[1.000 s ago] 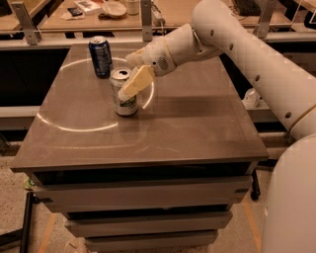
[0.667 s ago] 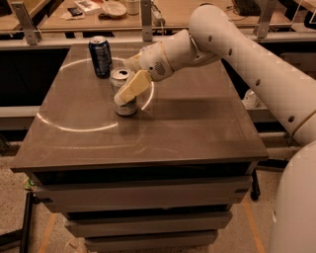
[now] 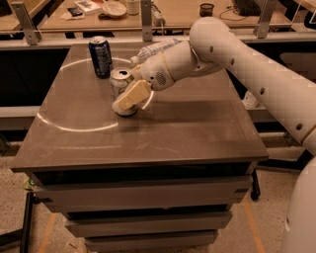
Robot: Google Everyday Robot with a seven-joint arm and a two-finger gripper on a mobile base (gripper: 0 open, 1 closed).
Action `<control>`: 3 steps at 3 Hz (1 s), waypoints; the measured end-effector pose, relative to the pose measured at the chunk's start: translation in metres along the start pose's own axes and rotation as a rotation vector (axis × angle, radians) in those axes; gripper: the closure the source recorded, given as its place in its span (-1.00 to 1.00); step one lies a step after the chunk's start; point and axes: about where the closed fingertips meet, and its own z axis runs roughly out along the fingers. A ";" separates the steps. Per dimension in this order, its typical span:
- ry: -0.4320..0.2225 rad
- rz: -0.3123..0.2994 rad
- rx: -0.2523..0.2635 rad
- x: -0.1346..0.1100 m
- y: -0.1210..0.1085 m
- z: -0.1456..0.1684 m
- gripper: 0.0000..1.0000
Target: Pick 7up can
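The 7up can [image 3: 119, 79] stands upright on the dark table [image 3: 187, 128], left of centre; its silver top and upper side show. My gripper [image 3: 127, 99] is right at the can, on its near right side. Its cream-coloured end lies across the can's lower body and hides it. The white arm [image 3: 217, 44] reaches in from the right.
A dark blue can [image 3: 100, 57] stands just behind and left of the 7up can. A clear plastic bottle [image 3: 157, 48] lies behind the arm's wrist. A railing and a cluttered desk [image 3: 113, 9] lie beyond the table's far edge.
My gripper has moved slightly down and left along the 7up can. The can stands in the same place.
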 end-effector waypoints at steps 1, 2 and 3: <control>-0.002 -0.010 0.029 0.004 -0.007 -0.008 -0.16; -0.033 -0.029 0.099 -0.003 -0.016 -0.028 0.30; -0.062 -0.070 0.185 -0.023 -0.023 -0.057 0.76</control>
